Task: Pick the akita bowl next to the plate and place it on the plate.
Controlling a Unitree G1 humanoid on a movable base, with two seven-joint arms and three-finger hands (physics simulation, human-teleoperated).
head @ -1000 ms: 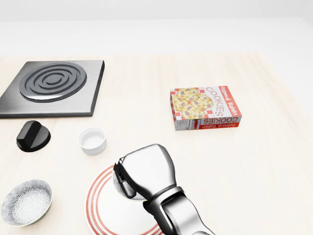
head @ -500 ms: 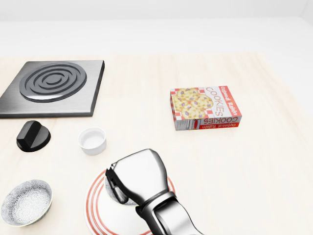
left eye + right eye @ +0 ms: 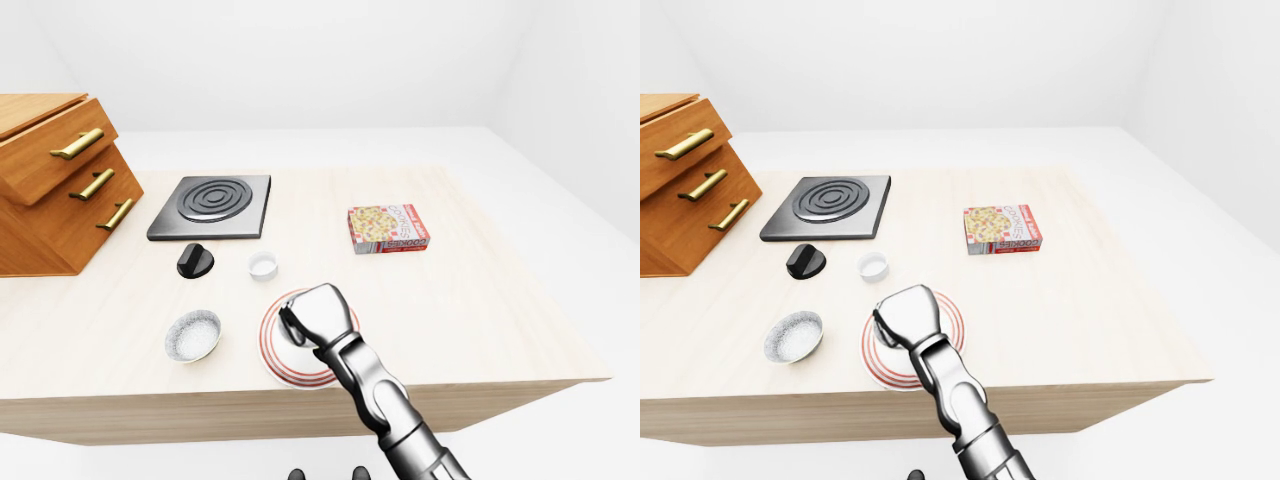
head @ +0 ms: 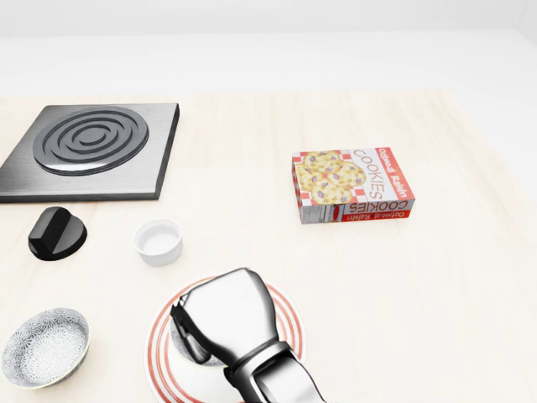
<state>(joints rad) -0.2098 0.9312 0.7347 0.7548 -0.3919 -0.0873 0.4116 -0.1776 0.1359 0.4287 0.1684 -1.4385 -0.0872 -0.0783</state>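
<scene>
Right hand hovering over the plate, fingers curled underneath, a bowl visibly held; akita bowl on the table well apart to the head view's left, only this 1 hand visible.

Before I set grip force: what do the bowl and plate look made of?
The bowl looks like glazed ceramic, with a speckled grey inside and a dark rim. The plate looks like glossy white ceramic with red rings. Rendered, so uncertain.
</scene>
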